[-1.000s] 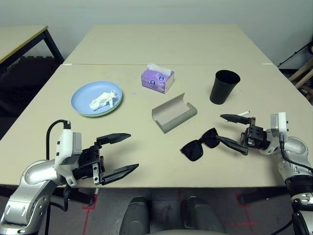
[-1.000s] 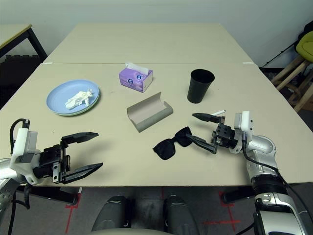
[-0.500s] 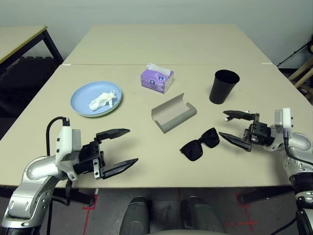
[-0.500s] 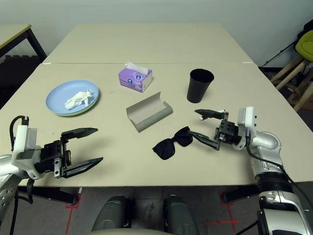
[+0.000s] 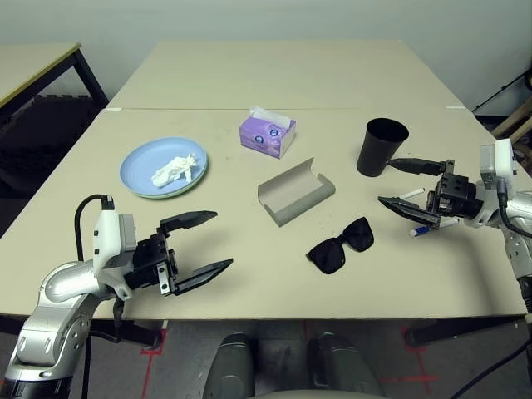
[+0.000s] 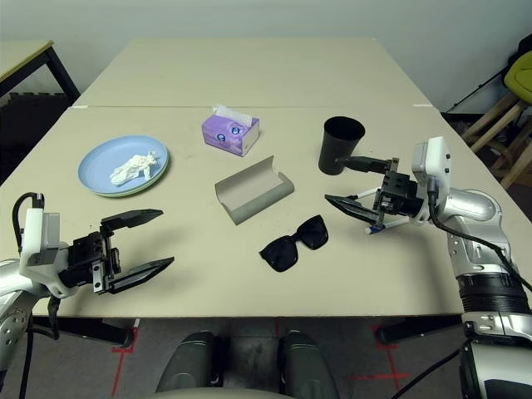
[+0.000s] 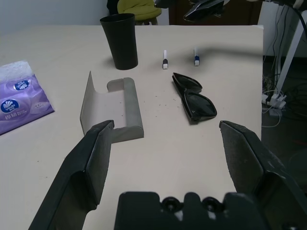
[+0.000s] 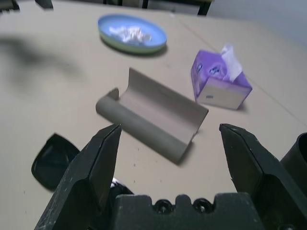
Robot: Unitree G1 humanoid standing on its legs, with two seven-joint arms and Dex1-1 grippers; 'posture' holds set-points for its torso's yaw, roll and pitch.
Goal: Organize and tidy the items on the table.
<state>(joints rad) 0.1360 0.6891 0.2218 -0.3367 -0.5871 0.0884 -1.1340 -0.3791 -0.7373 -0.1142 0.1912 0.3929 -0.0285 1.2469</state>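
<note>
A blue plate [image 5: 141,162] sits on a green plate [image 5: 166,196] at the left of the table [image 5: 266,270], with the crumpled white tissue [image 5: 176,169] on it. The purple tissue box [image 5: 268,135] stands behind the open grey glasses case [image 5: 296,194]. The black sunglasses [image 5: 339,245] lie in front of the case. At the right stands the black cup [image 5: 381,147], and two white markers [image 7: 164,58] [image 7: 196,56] lie near it. My right gripper [image 5: 387,181] hangs open beside the cup, above the markers. My left gripper [image 5: 218,241] is open and empty near the table's front left.
A thin seam [image 5: 208,109] crosses the table behind the tissue box. A smaller tan table [image 5: 33,62] with black legs stands off to the far left. A wooden stool [image 6: 499,133] stands past the table's right edge.
My right gripper has lifted away from the sunglasses and moved back and to the right, to beside the cup. It stayed open. The left gripper has barely moved.
</note>
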